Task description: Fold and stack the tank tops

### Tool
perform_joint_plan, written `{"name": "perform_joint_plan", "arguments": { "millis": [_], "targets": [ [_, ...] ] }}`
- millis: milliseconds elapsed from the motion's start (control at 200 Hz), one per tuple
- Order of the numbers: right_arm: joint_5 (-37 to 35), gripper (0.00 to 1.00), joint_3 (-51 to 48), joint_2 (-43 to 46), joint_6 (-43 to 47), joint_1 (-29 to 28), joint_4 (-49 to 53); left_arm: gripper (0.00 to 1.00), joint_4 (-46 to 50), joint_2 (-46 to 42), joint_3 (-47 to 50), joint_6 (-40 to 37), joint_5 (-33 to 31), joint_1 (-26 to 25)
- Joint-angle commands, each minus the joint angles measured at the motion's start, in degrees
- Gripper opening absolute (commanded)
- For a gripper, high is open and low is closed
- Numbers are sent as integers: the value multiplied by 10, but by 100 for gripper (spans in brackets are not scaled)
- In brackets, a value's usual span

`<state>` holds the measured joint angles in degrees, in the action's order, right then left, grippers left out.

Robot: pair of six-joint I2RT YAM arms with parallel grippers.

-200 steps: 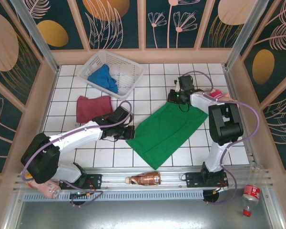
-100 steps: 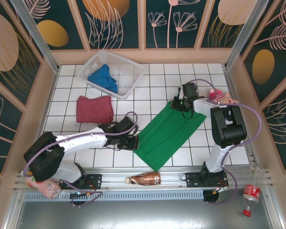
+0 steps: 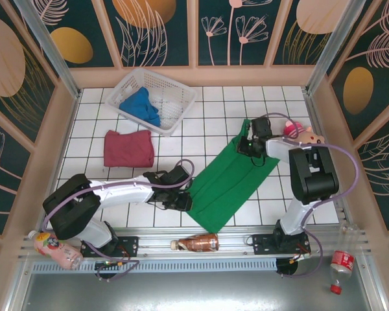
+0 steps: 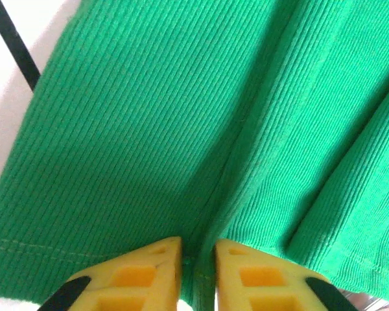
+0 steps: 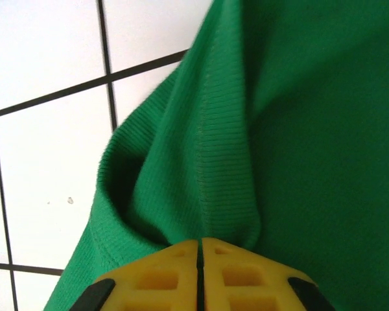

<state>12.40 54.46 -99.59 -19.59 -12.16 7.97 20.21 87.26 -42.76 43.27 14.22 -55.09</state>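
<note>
Cloth: the green tank top [image 3: 227, 181] is soft, light (bunches easily); grip hem corners. The right end effector [image 5: 200, 243] pinches it; the left end effector [image 4: 198, 247] is barely parted.

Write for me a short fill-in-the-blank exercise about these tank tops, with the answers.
The blue tank top lies inside the white ____. The far end of the green tank top is pinched by the ____. The folded tank top lying on the tiles at the left is ____.
Missing words: basket; right gripper; maroon.
</note>
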Motion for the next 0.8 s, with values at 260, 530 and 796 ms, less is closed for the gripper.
{"name": "perform_joint_plan", "arguments": {
  "millis": [260, 530, 796],
  "targets": [
    [-38, 17, 51, 50, 32, 35, 108, 46, 66, -31, -57, -8, 11, -3],
    [-72, 33, 171, -27, 54, 41, 85, 52, 88, 17, -126, -31, -34, -2],
    [-92, 39, 275, -141, 75, 40, 101, 54, 48, 62, -154, -27, -36, -1]
  ]
}}
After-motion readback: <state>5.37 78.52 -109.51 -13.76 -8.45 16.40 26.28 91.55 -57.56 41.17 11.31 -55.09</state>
